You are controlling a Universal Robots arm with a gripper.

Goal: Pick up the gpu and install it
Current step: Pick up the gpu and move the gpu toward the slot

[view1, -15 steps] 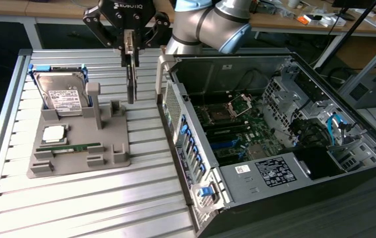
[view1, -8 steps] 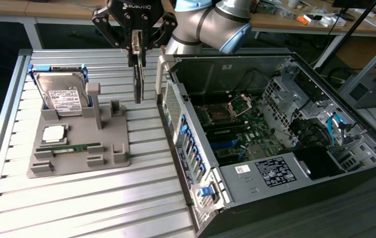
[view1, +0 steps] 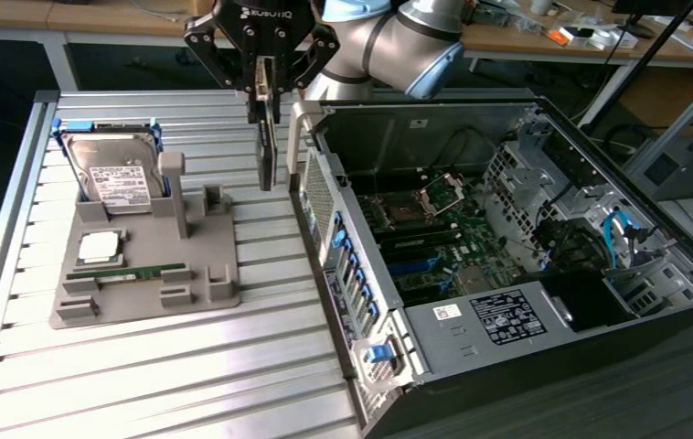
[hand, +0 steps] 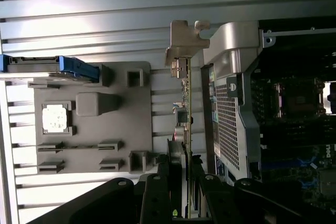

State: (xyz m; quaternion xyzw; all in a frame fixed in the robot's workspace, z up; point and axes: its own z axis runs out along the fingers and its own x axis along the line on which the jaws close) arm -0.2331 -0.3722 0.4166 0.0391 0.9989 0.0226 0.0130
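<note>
The pick-up half of the job looks done; the install half is not. The hand (view1: 266, 96) is clamped on the gpu (view1: 266, 151), its two fingers pressed against the card's flat faces near the upper edge. The card hangs on edge below them, clear of everything. It hangs just outside the open computer case (view1: 438, 128), beside the case's rear panel and above the strip of tabletop (view1: 139, 384) next to it. In the wrist view the gpu (hand: 187, 103) shows edge-on beyond the hand (hand: 185, 169). Its silvery end bracket is at the far end, running alongside the case's perforated rear wall (hand: 228, 124) without touching it.

The grey holder (view1: 139, 293) lies on the tabletop on the side of the card away from the case. The hard drive (view1: 115, 178), the processor chip (view1: 99, 245) and the RAM stick (view1: 127, 272) sit in their places in it, and the upright posts nearest the case stand empty.

Inside the case the motherboard (view1: 432, 247) lies exposed, and no card stands in the expansion slots as far as can be made out. By my reading, the card has yet to be carried over the case wall, lined up with a slot and its rear opening, and pressed home.
</note>
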